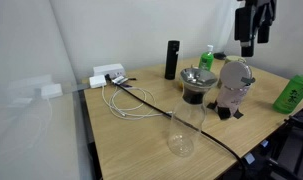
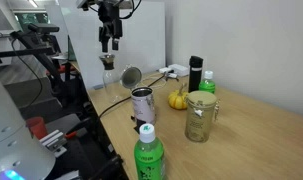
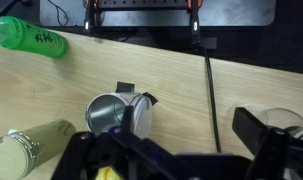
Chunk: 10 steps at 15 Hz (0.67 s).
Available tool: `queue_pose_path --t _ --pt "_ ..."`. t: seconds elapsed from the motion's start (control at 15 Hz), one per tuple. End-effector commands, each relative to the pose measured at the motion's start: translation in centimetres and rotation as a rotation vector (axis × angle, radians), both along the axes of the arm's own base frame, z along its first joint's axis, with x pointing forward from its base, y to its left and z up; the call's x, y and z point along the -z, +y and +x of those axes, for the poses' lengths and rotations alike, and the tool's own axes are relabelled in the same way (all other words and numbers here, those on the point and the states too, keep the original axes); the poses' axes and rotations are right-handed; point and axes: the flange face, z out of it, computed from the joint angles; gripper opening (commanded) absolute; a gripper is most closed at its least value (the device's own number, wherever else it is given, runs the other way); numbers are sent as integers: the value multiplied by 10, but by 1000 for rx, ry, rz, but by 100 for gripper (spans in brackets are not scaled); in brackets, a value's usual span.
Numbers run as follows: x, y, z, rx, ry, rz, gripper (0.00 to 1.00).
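Fingers: The dark fingers (image 2: 111,42) are spread wide and hold nothing. They hang high above the bench (image 1: 121,140). In the wrist view they (image 3: 181,162) enter along the lower edge, with nothing between them.

Can: A pale pink can (image 3: 109,112) stands upright well below the fingers, at the edge of their gap. It shows in both exterior views (image 1: 234,88) (image 2: 142,105). Its open mouth faces up toward them, most likely because it rests on its flat base. A round metal piece sits at its side; touching or only overlapping, I cannot tell.

Jar: A pale jar (image 3: 31,150) with a lid sits below and beyond one fingertip, near the can but apart from it. It looks laid over in the wrist view, probably only from the camera's slant, since an exterior view shows it (image 2: 199,117) upright.

Green bottle: A green bottle (image 3: 31,38) stands far from the fingers, on the same side as the jar.

Cable: A black cable (image 3: 210,90) runs straight across the bench below the fingers, on the far side of their gap from the can. It lies flat and loose.

Glass: A clear glass (image 1: 183,130) stands mouth up, well below the fingers and apart from the can.

Height: Judged from the wide spread and the gap to every object, the fingers are touching nothing.
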Motion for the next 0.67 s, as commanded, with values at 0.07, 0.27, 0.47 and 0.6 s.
queue_pose_path --t 0.07,0.27,0.47,0.6 --pt "-2 3 1 -9 -3 17 100" --pt "-7 15 3 -43 -31 86 100" --pt "-13 30 7 -95 -75 143 100" --pt "-16 38 11 -135 -101 176 100"
